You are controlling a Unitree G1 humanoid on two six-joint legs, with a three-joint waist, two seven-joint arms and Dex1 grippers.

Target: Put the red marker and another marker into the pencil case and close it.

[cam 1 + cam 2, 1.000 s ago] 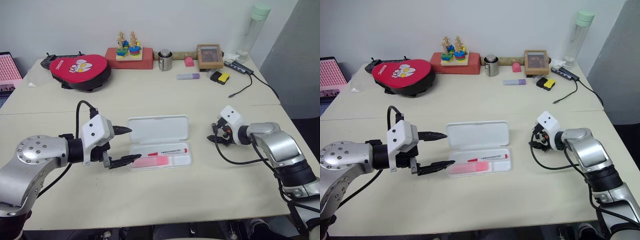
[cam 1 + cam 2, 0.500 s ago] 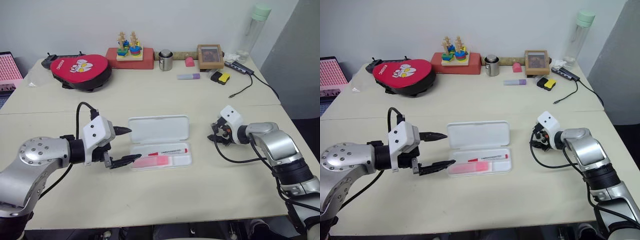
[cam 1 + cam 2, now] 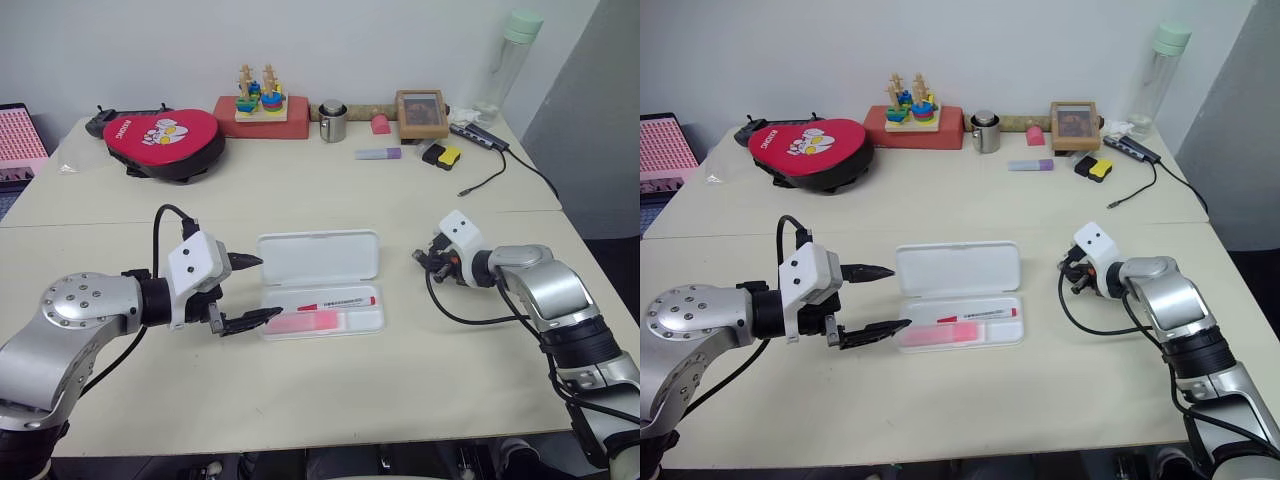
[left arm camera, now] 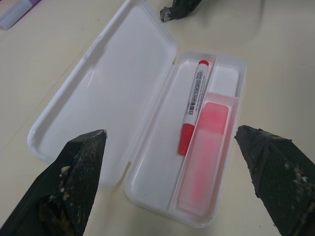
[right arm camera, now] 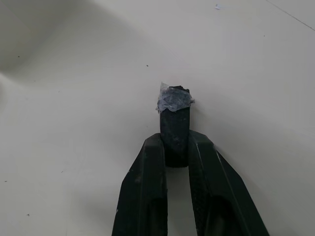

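The pencil case (image 3: 318, 257) lies open in the middle of the table, lid flat behind the tray. In the tray lie the red marker (image 4: 193, 105) and, on the near side of it, a flat pink block (image 4: 204, 147). My left gripper (image 3: 268, 287) hovers open at the case's left end, one finger by the lid and one by the tray, holding nothing. Right of the case, my right gripper (image 5: 175, 140) is low over the bare table. It is shut on a small dark cap-like piece (image 5: 174, 118) with tape on its end.
Along the back edge stand a red padded bag (image 3: 160, 135), a stacking toy on a red block (image 3: 258, 102), a metal cup (image 3: 332, 121), a purple highlighter (image 3: 377, 153), a framed picture (image 3: 420, 112) and a bottle (image 3: 505, 60). A black cable (image 3: 495, 170) runs at the back right.
My right gripper's fingers have closed together on the small dark piece. The left gripper and the case have stayed where they were.
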